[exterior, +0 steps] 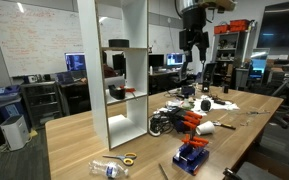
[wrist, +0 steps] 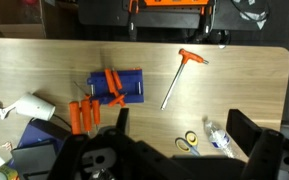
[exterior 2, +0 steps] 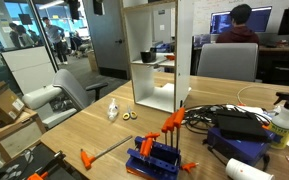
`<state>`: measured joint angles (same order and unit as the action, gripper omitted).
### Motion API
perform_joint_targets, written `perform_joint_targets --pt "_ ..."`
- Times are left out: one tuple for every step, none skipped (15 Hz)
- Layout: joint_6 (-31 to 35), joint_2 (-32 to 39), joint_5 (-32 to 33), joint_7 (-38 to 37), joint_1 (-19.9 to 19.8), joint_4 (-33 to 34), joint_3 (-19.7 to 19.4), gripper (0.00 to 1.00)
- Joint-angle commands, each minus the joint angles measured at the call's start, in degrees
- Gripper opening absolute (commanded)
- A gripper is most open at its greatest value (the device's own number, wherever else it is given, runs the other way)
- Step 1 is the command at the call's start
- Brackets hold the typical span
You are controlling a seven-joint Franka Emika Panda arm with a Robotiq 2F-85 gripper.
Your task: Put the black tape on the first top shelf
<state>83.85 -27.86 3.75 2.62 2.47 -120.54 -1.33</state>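
Resting on the first top shelf (exterior: 136,48) in an exterior view: the black tape (exterior: 117,43), squat and wider than tall, so lying flat on one face with the long spread level along the board. Too small to make out the hole. Carried by a tall white unit standing near one end edge of the wooden tabletop (exterior: 244,120), close to a corner.

High above the middle of the tabletop, well apart from the unit: the gripper (exterior: 192,45), jaws spread wide in the wrist view (wrist: 184,125), nothing between them.

Scattered over the wood: a blue holder of orange tools (wrist: 117,85), an orange-handled T-key (wrist: 179,75), yellow-handled scissors just beside a clear bottle (wrist: 216,135).

Around it, an office-lab with a whiteboard (exterior: 34,40), lit monitors and a seated person (exterior 2: 239,20).
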Motion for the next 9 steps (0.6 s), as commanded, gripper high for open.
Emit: perform_joint_targets --pt "2.7 -12.1 -1.4 0.4 -0.3 -14.5 0.2 1.00" --pt "2.4 -14.9 -1.3 0.3 -0.4 -18.0 0.2 1.00" --pt "2.2 -17.8 -1.3 0.1 -0.5 -21.4 0.1 1.00" --pt "0.1 -9.8 -0.4 0.2 -0.5 -13.5 0.4 1.00" --pt "0.2 -12.2 -0.4 0.2 -0.5 -16.6 0.4 1.00" --pt "0.4 -14.2 -0.4 0.2 -0.5 -18.7 0.3 1.00" --pt "0.6 -15.6 -0.4 0.2 -0.4 -20.1 0.3 1.00" --pt "0.8 -16.5 -0.4 0.2 -0.4 -20.7 0.3 1.00" --pt "0.9 -16.8 -0.4 0.2 -0.4 -21.0 0.3 1.00"
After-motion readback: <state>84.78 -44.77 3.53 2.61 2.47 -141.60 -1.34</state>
